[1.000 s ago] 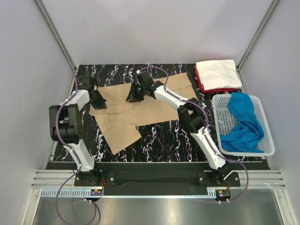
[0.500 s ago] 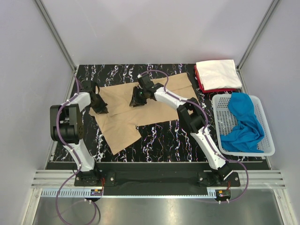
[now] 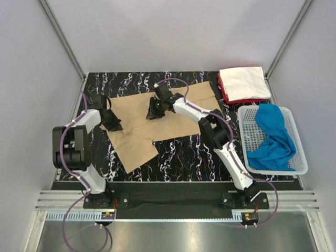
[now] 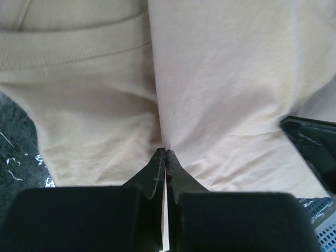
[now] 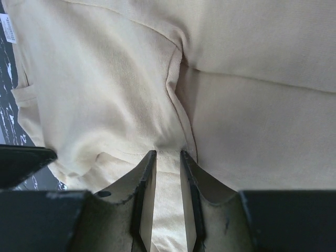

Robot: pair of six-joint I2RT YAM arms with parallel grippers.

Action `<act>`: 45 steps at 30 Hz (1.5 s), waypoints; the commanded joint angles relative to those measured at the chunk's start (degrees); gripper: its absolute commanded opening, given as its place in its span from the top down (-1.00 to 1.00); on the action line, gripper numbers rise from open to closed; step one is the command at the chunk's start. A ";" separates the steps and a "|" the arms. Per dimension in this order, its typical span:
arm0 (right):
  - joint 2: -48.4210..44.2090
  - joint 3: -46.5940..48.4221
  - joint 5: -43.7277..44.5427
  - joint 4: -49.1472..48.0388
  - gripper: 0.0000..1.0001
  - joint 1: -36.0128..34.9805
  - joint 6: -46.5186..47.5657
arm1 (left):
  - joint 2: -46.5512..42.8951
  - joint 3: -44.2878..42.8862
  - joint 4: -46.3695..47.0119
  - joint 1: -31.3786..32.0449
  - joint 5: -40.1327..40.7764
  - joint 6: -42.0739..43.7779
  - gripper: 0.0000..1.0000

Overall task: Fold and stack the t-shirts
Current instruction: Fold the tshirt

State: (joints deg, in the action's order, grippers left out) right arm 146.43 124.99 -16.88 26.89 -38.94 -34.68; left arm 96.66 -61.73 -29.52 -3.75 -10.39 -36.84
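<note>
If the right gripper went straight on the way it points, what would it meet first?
The tan t-shirt: cloth sits just beyond the empty jaws of the right gripper, and more bunched fabric lies directly ahead, though depth is unclear.

Four shirts are in view, one of each colour: a tan shirt (image 3: 134,139) spread on the table (image 3: 184,152), a white shirt (image 3: 242,82) folded at the table's far right corner, a red shirt (image 3: 247,101) showing only as an edge under the white one, and a blue shirt (image 3: 273,136) heaped in the basket (image 3: 300,157). There is one basket, at the table's right edge, and one table. Two arms stand at the near edge, a left arm (image 3: 71,147) and a right arm (image 3: 231,160). Each ends in one gripper, so there are two: the left gripper (image 3: 116,126) and the right gripper (image 3: 151,114).
</note>
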 commanded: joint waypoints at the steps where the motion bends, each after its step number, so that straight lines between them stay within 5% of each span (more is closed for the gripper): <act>1: -4.66 -0.71 2.64 1.32 0.37 0.53 1.19 | 0.19 2.75 2.18 0.50 1.07 -1.65 1.00; 9: -5.63 -0.27 2.82 1.49 0.38 0.53 1.72 | -0.60 2.76 2.01 1.29 1.86 -2.10 0.98; 12: -6.59 -0.36 1.95 2.10 0.38 0.53 1.89 | -0.68 -1.95 -2.79 1.11 7.88 0.78 0.55; 18: -12.39 -4.65 3.16 3.07 0.34 1.14 2.51 | 0.54 -13.90 -5.90 0.06 13.64 4.75 0.47; 37: -34.44 -25.40 15.73 2.81 0.27 10.81 6.64 | 40.43 -52.77 -8.63 -3.37 5.82 4.58 0.39; 45: -38.67 -34.63 22.42 2.37 0.27 12.48 8.13 | 55.11 -78.52 -8.54 -4.07 -3.84 5.55 0.38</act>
State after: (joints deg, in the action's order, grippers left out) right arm 110.93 91.96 1.98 29.85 -27.31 -28.32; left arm 147.79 -133.10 -38.59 -7.73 -8.49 -32.69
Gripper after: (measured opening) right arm 0.367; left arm 0.310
